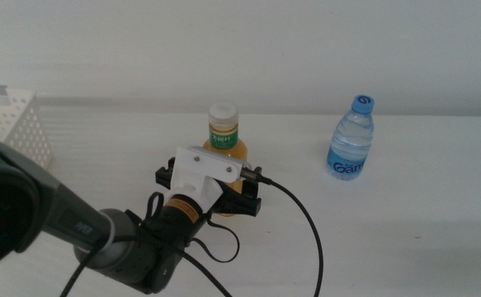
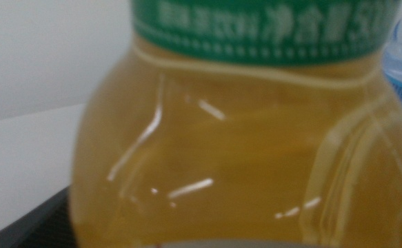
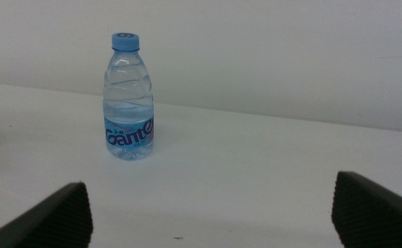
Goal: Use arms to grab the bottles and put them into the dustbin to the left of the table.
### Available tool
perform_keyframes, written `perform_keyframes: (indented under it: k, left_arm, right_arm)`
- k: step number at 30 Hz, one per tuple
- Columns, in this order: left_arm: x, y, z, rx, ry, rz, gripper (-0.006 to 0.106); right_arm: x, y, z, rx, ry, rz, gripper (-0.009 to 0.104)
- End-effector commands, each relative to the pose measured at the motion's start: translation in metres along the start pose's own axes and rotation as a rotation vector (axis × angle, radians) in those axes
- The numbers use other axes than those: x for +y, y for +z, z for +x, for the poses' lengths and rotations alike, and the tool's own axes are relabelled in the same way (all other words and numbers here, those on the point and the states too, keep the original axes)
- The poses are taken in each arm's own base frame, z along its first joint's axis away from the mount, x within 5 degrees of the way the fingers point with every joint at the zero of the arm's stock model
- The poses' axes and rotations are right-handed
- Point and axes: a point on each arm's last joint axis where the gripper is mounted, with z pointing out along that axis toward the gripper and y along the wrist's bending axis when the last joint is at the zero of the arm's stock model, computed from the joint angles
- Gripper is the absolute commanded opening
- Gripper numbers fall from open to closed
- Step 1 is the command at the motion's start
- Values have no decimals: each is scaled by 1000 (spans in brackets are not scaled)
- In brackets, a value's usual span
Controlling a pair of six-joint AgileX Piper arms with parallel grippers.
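Middle view is showing the dustbin (image 1: 13,124) sitting at the table's (image 1: 405,223) left edge, its white perforated wall and rim poking into the picture at the far left. To its right, the left arm is reaching in from the near left corner toward the middle of the table, and the left gripper (image 1: 223,198) is sitting low around the base of the orange-yellow drink bottle (image 1: 224,140). That bottle is standing upright near the table's far edge, roughly midway along it, with its cream cap and green label showing above the white wrist housing. A black cable (image 1: 306,227) is looping from the wrist out over the tabletop toward the near edge.

From the left wrist view, the orange-yellow body of the bottle (image 2: 242,151) is filling almost the whole picture, green label band at its shoulder, very close to the camera and blurred. One dark jaw is just peeking in beside the bottle's lower side; the jaws are standing on either side of the bottle, but they are not pressing on it.

Further right, the water bottle (image 1: 352,139) is standing upright by the far edge, well apart from the drink bottle, blue cap on.

At the far right, the right gripper (image 3: 211,213) is waiting raised near the table's near right corner, its jaws spread wide with nothing between them, facing the water bottle (image 3: 128,100) across bare tabletop.
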Motion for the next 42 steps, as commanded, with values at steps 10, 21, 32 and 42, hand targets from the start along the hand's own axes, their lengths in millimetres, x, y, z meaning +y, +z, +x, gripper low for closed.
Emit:
perform_keyframes:
  k: [10, 21, 32, 42]
  left_arm:
    - [-1, 7, 2, -33, 2, 17, 86]
    - [3, -19, -17, -41, -6, -2, -2]
    - [10, -109, -69, 140, -14, -58, -2]
    - [20, -159, -110, 128, -12, -94, -2]
  right_arm:
    - [1, 1, 12, 2, -9, 7, 93]
    - [1, 1, 12, 2, -9, 7, 93]
    - [1, 1, 12, 2, -9, 7, 93]
    - [1, 1, 12, 2, -9, 7, 93]
